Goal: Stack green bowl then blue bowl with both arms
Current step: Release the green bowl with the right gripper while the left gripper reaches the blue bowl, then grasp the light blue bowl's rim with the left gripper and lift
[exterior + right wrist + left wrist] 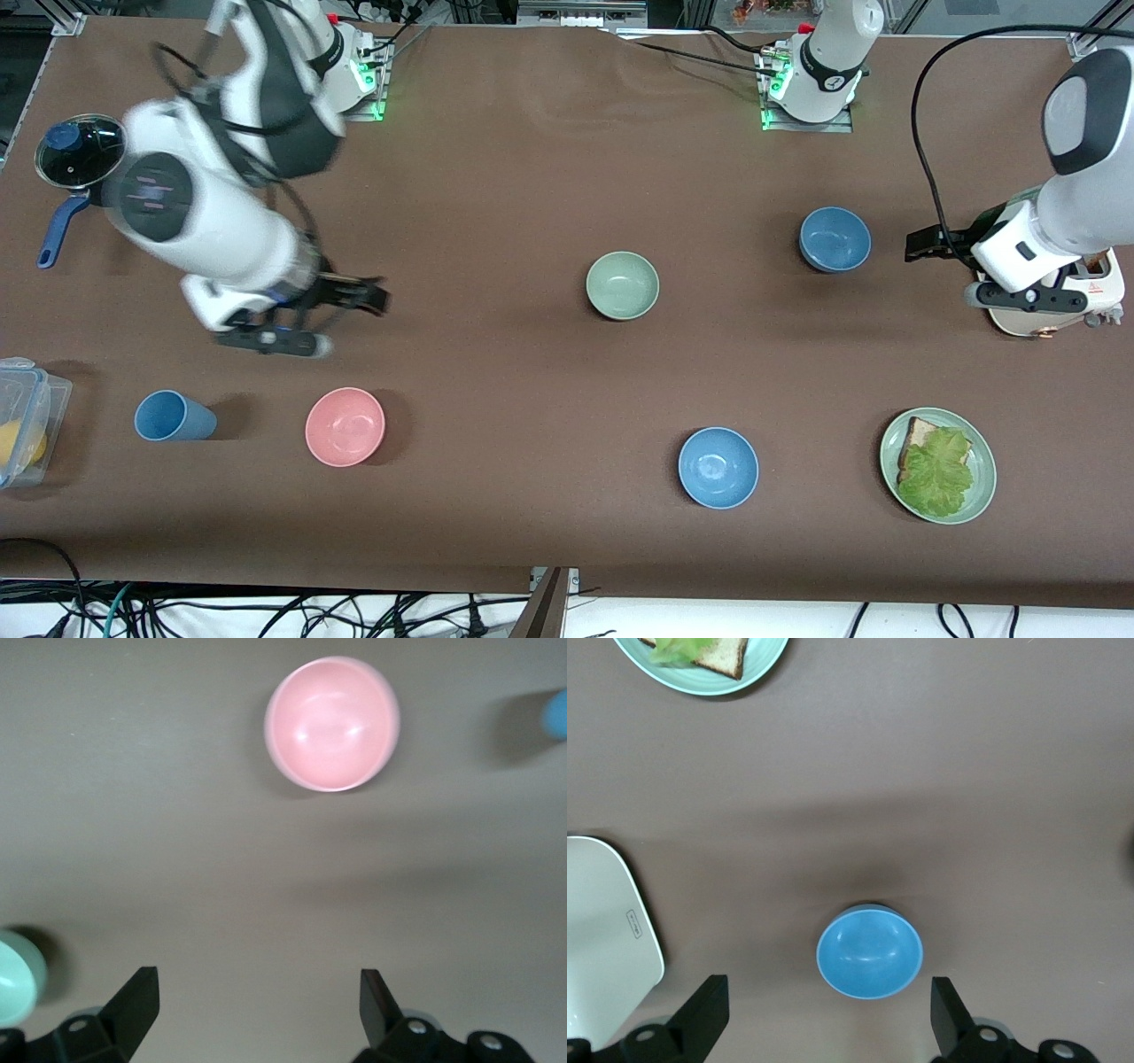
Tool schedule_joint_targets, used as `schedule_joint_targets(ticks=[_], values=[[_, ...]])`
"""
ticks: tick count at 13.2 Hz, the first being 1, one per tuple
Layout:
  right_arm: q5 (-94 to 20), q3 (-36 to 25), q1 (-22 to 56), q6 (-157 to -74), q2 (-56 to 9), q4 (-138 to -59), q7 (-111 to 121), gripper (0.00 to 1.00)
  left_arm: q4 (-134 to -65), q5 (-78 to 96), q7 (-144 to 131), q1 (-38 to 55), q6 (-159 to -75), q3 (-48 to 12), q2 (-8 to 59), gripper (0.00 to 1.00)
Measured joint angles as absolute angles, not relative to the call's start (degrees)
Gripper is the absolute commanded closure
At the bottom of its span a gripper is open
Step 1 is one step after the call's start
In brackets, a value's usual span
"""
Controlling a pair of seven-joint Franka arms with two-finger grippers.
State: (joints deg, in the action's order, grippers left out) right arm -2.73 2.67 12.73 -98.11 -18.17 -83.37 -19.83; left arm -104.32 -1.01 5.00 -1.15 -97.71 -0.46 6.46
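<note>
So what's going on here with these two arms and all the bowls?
Neither arm is holding anything right now. The right end effector hangs open over bare table above the pink bowl. The left end effector is open too, up beside the blue bowl near its end of the table. The green bowl sits alone mid-table, so no stacking has happened yet.

No text, label or number can be read on anything here.
</note>
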Motion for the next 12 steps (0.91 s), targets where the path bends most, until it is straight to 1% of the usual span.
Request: schedule_joint_targets(ticks=[3,7,9,12], values=[[-3.00,2.50,6.92,-90.65,-11.74,-83.83,-14.55,0.00,-111.06,-1.86,7.79,-1.61,-104.57,-0.53,6.60,0.01],[-3.02,2.46,2.40,-88.36,-4.19,-88.46,-9.57,0.00,-122.34,-1.92,11.39,-4.93,-114.65,-0.46,6.55,0.01],[-3.01,2.48,2.05,-88.21,-2.87,-89.44,-8.97,0.00,-129.12,-1.92,11.83,-5.37,-122.23,-0.48,6.54,0.01],[-2.15,2.94,2.12,-88.23,-3.02,-89.45,-8.74,0.00,-138.54,-1.93,12.87,-5.93,-133.01,-0.48,6.67,0.02]])
